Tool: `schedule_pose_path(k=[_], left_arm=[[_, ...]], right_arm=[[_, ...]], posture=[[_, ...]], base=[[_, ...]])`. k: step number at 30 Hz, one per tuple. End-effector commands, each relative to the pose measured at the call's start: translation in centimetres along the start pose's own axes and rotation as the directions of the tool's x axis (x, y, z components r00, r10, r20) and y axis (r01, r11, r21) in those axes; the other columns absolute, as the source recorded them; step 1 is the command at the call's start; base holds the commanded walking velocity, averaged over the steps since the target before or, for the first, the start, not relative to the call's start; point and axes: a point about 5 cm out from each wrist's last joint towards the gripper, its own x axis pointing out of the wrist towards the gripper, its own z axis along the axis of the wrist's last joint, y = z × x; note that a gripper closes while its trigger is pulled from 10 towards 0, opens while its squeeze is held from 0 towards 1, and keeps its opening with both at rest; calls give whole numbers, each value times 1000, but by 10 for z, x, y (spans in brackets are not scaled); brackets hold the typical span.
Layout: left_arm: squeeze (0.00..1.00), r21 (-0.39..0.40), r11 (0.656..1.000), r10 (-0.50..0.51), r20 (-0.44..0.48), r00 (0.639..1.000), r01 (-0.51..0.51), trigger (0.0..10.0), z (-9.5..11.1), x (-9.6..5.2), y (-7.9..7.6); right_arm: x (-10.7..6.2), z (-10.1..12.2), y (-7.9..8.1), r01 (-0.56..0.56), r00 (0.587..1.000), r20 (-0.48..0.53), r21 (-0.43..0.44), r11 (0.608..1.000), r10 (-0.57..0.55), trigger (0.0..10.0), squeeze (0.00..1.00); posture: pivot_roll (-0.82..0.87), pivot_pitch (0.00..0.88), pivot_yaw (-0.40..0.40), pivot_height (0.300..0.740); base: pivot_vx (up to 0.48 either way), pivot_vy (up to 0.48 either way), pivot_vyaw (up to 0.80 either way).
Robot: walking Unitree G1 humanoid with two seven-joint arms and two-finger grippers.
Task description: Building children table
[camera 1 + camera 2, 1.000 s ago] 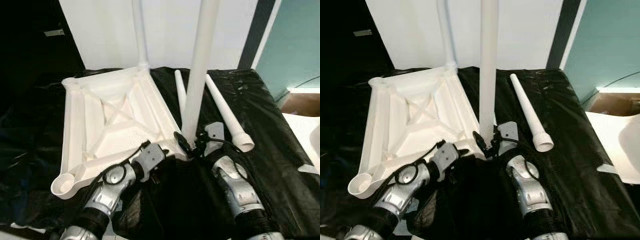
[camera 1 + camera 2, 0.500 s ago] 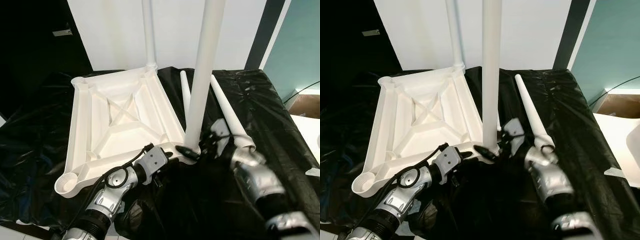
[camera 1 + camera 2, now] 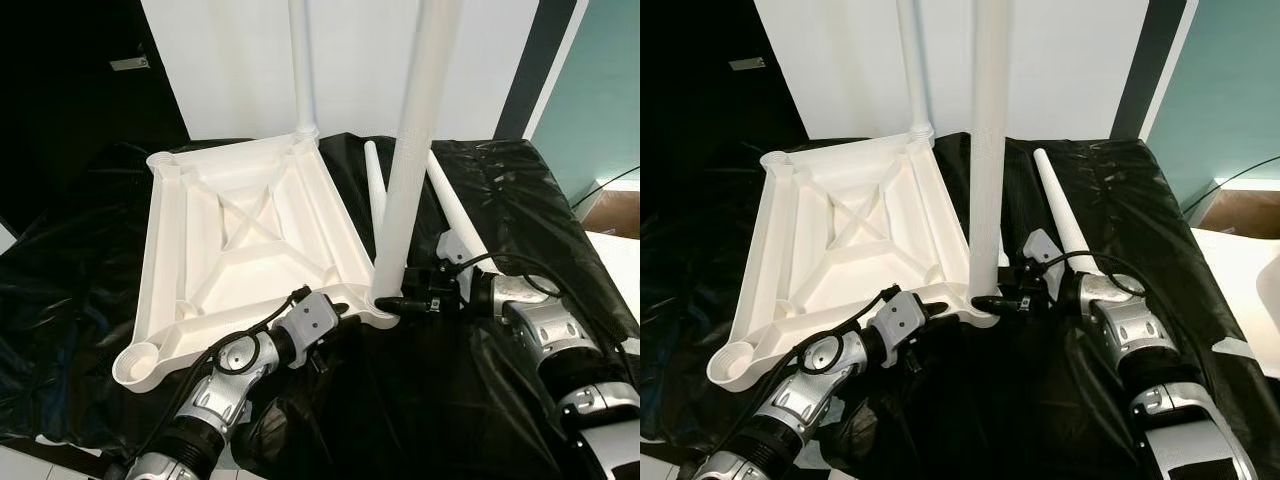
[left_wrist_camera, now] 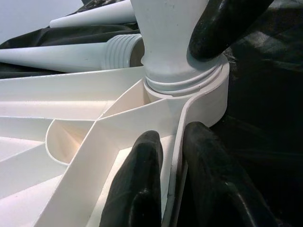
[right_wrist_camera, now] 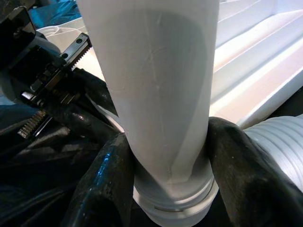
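My right end effector (image 5: 163,189) is clamped on the base of the upright white leg (image 3: 412,170) at centre frame, seated in the near corner socket of the upturned white tabletop (image 3: 245,250). My left end effector (image 4: 173,156) pinches that corner's rim. A second leg (image 3: 301,60) stands at the far corner. Two loose legs (image 3: 455,215) lie on the black-covered bench (image 3: 90,270).
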Motion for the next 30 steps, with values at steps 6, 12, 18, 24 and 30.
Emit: schedule_pose_path(k=[6, 12, 18, 24, 30], left_arm=[[0, -101, 986, -148, -162, 976, 133, 10000, -39, -7, -29], [0, -102, 986, -147, -160, 976, 131, 10000, -39, -7, -30], [0, -100, 985, -157, -164, 974, 142, 10000, -39, -9, -31], [0, -97, 984, -164, -165, 972, 150, 10000, -39, -8, -31], [0, -100, 984, -165, -165, 972, 150, 10000, -39, -9, -31]], right_arm=[[5, -4, 8, 194, 975, 99, 66, 979, -200, 0, 0], [15, -6, 21, 501, 825, 183, 201, 842, -534, 0, 0], [-1, -16, 21, 823, 485, 84, 294, 487, -870, 0, 0], [-1, -18, 24, 860, 420, 56, 293, 417, -906, 0, 0], [18, -13, 34, 784, 543, 79, 310, 539, -836, 8275, 0]], posture=[[68, 0, 11, 740], [72, 0, 14, 740], [66, 0, 24, 740], [67, 0, 27, 740], [67, 0, 27, 740]], base=[[0, 0, 0], [0, 0, 0], [0, 0, 0], [0, 0, 0], [0, 0, 0]])
